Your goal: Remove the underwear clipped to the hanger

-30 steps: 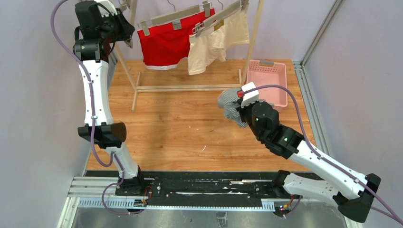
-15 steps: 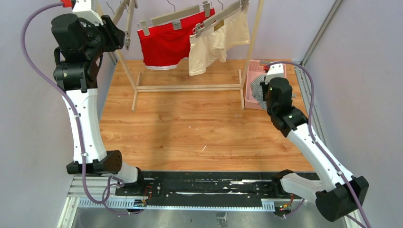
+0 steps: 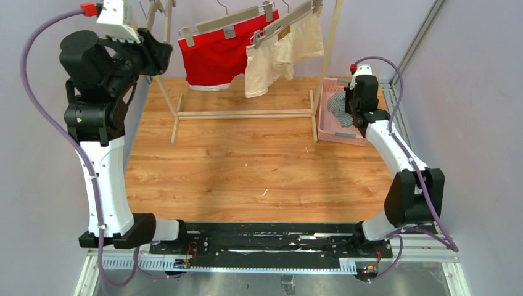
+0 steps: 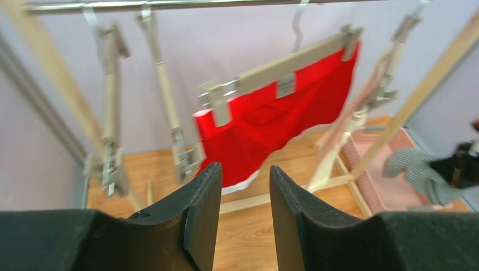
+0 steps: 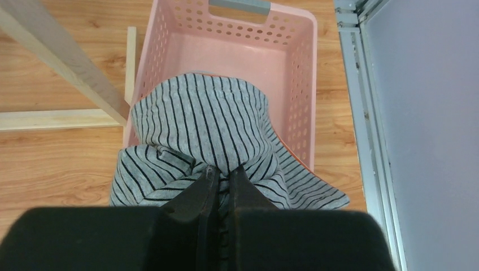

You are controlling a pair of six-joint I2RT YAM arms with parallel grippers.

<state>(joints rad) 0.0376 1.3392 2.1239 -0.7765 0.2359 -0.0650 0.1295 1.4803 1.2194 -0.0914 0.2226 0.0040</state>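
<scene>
The grey striped underwear (image 5: 203, 118) is pinched in the right gripper (image 5: 221, 172), whose jaws are pressed nearly together on a bunched fold of cloth. It is held above a pink basket (image 5: 294, 68) that is set just beside the right post of the wooden rack (image 3: 243, 114). Most of the cloth is seen over the basket's inside, and the lower folds are clear of the rim on the side away from the rack's back. The red underwear (image 4: 271, 121) is clipped to its hanger (image 3: 225, 23) near the middle of the rack's rail, and the cream underwear (image 3: 280, 55) is clipped on the hanger next to it, towards the right post. The left gripper (image 4: 244, 169) is raised by the rack's left end, pointed at the red pair; its jaws are set a little apart and nothing is held.

If the grey pair is let go here, it would drop into the basket, because the cloth hangs within the rim. If the red pair is pulled sideways, not downwards, the hanger could be swung or dragged along the rail, and the empty hangers (image 4: 113, 101) at the rack's left end could be knocked.
</scene>
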